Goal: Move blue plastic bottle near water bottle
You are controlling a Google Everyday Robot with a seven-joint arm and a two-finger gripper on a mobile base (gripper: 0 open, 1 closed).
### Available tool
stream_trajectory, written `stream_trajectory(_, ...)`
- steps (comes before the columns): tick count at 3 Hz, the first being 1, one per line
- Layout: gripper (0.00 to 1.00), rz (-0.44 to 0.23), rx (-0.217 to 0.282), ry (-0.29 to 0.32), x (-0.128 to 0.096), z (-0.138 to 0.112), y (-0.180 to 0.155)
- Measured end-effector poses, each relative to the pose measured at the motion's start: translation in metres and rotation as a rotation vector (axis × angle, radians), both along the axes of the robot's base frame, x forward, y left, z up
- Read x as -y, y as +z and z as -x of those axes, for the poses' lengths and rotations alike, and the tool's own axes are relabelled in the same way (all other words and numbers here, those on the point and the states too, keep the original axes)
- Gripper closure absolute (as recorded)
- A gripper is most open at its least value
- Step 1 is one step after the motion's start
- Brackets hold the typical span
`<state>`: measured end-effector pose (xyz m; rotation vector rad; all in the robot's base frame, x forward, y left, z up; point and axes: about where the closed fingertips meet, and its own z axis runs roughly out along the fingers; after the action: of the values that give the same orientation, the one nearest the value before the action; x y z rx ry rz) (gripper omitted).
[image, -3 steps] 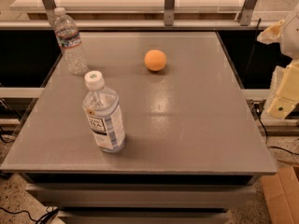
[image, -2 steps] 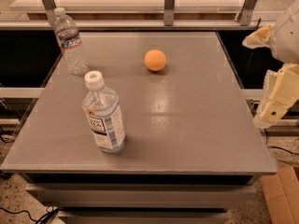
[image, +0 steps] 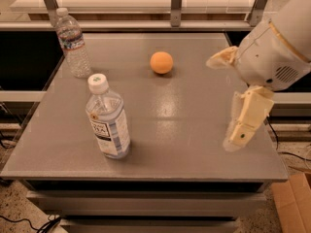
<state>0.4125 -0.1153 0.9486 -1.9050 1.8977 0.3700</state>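
Tipping risk: the blue plastic bottle (image: 108, 118) stands upright and tall on the front-left part of the table (image: 194, 130). From where I stand, a knock up near its white cap would likely send it over before it could be gripped.
Edge risk: that bottle is not far from the front edge, so a push from behind could slide it toward the drop.
Crowding risk: the water bottle (image: 73, 42) stands upright at the far left corner, close to the rim. Setting the blue one down too hard against it could topple it or nudge it off.
Ball in the way: an orange ball (image: 161, 62) sits mid-table toward the back. A low sweep from the right might clip it and set it rolling.
Hand, position: the hand (image: 224, 102) hangs over the right side of the table, well apart from both bottles.
Hand, opening: its two pale fingers (image: 243, 125) are spread wide.
Hand, contact: nothing between them, and it looks to touch nothing.
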Motion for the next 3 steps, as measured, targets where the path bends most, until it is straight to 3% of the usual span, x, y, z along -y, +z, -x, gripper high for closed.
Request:
stream_trajectory(2, 0.0, -0.194, -0.054, 0.063, -0.075, -0.005, -0.027)
stream_trajectory(3, 0.0, -0.194, -0.054, 0.063, -0.076, -0.005, -0.027)
